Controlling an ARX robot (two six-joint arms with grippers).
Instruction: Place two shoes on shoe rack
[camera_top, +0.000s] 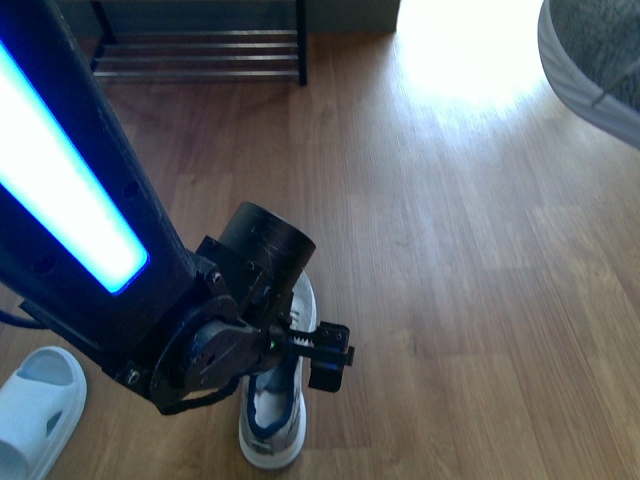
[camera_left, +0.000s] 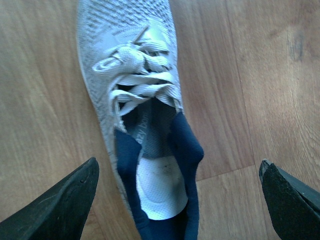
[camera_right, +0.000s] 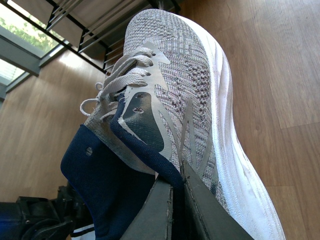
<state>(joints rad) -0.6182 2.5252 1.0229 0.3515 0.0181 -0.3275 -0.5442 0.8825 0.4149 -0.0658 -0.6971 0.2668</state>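
in the front view the black left arm (camera_top: 165, 250) hides the middle of the grey knit lace-up sneaker with a white sole (camera_top: 270, 430) on the floor; only its toe tip and heel opening show. the pale blue moulded slide sandal (camera_top: 40, 400) is cut off by the lower left corner, and the black-framed chrome-bar shoe rack (camera_top: 200, 58) by the top edge. the second grey knit sneaker (camera_top: 590, 60) is a mere slice at the top right corner. in the right wrist view its heel and the right hand (camera_right: 176, 175) run off the picture.

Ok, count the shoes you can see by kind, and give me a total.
Grey sneakers: 2, the floor sneaker and the lifted sneaker
Pale blue slide: 1
Total: 3 shoes
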